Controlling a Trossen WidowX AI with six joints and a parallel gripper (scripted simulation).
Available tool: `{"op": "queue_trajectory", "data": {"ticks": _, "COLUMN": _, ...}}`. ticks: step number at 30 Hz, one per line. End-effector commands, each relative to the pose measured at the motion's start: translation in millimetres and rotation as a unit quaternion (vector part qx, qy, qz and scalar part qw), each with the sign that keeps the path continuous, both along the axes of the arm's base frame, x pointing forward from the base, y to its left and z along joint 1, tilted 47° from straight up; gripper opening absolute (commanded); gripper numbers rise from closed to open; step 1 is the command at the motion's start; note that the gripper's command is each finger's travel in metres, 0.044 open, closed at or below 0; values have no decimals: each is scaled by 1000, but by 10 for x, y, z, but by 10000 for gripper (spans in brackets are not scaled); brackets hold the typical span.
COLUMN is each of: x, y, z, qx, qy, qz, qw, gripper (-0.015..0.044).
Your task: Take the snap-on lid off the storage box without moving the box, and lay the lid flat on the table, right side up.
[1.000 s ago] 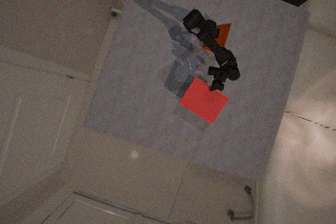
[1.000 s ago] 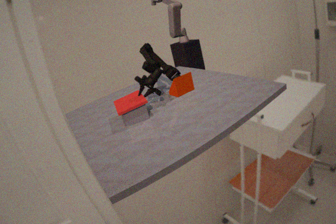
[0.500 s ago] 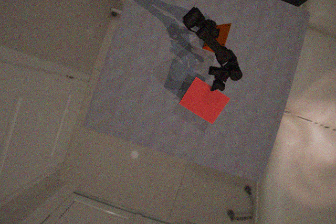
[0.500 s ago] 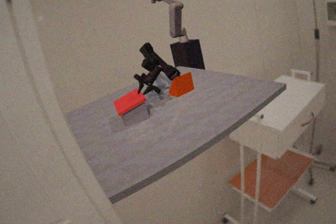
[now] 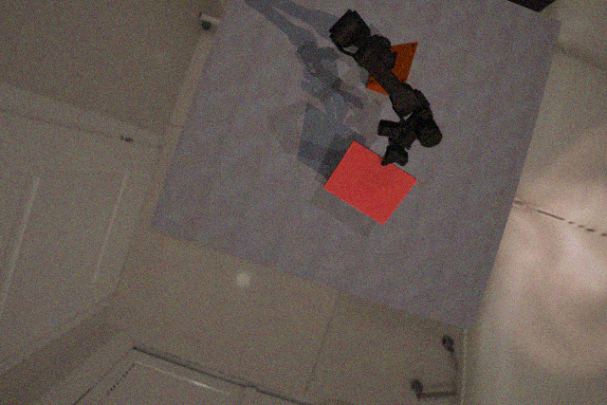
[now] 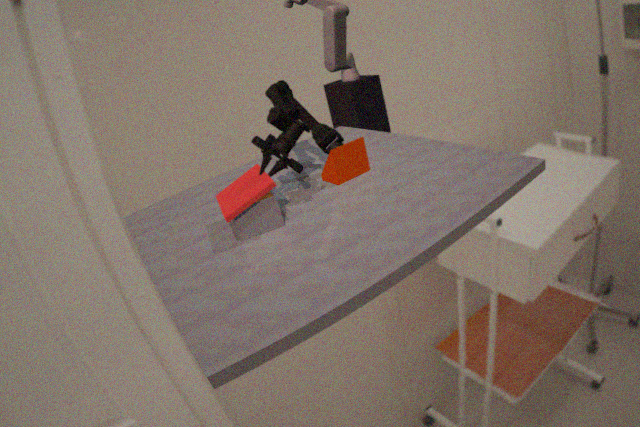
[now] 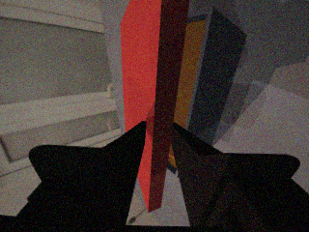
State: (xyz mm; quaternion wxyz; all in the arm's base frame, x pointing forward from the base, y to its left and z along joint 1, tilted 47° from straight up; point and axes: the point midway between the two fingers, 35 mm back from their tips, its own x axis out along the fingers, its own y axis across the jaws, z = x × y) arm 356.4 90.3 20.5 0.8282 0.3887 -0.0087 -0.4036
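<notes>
The end effector (image 5: 395, 162) (image 6: 265, 174) (image 7: 157, 126) grips the lid (image 5: 371, 182) (image 6: 245, 192) (image 7: 140, 63); its tilted far edge could drag the box (image 6: 259, 218) (image 7: 217, 72) beneath.

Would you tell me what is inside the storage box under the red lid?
Past the tilted red lid, an orange-yellow surface shows inside the grey box; the rest is covered, so I cannot tell its contents.

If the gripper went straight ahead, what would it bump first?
Probably the red lid, already between the tips of the gripper. How close the box comes after that is hard to tell.
</notes>
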Motion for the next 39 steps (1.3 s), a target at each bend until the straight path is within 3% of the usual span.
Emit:
{"op": "queue_trajectory", "data": {"ticks": 1, "x": 29, "y": 37, "z": 64, "qx": 0, "qy": -3, "qz": -1, "qw": 1000, "gripper": 0}}
{"op": "queue_trajectory", "data": {"ticks": 39, "x": 391, "y": 296, "z": 476, "qx": 1, "qy": -3, "qz": -1, "qw": 1000, "gripper": 0}}
